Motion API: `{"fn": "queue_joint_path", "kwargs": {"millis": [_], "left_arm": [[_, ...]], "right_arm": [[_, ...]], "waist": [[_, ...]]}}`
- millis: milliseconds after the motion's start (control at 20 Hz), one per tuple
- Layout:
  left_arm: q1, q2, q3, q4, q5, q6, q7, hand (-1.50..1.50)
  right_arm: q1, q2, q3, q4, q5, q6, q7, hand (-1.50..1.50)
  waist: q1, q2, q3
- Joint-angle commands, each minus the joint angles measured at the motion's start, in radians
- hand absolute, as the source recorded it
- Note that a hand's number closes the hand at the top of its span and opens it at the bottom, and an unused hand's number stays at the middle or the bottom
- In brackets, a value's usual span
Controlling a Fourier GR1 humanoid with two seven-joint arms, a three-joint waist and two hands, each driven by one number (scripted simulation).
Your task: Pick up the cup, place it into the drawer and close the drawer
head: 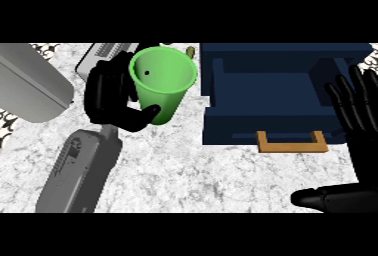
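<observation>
- Cup [164, 75]: green, mouth open to view, held in the left hand [107, 95]. The fingers wrap its left wall and the thumb curls across its lower side.
- Whether its base is clear of the tabletop [199, 175] cannot be told.
- Judged status: grasp made. Carrying across, placing and closing the drawer are not yet done.
- Drawer [236, 132]: navy, pulled open, just to the right of the gripping fingers, with a wooden handle [291, 142] on its near front.
- Right hand [359, 112]: resting at the right edge, fingers straight and raised, holding nothing.
- Surface: pale marbled tabletop. A grey box [29, 85] lies to the left of the gripping fingers.
</observation>
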Motion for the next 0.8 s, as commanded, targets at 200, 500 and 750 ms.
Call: {"fn": "queue_joint_path", "kwargs": {"millis": [200,500,750], "left_arm": [[-0.238,-0.039,0.008,0.109,-0.080,0.090,0.125,1.50],[-0.364,-0.082,0.024,0.239,-0.117,0.098,0.121,1.50],[-0.484,-0.078,0.020,0.348,-0.143,0.134,0.177,1.50]], "right_arm": [[0.028,0.007,-0.018,0.058,0.009,0.019,-0.080,-1.50],[0.023,0.020,0.019,0.008,0.026,-0.002,-0.030,-1.50],[0.017,0.001,0.007,-0.004,0.009,0.014,-0.017,-1.50]], "waist": [[-0.002,0.002,0.000],[-0.006,0.003,0.000],[-0.007,0.003,0.000]]}}
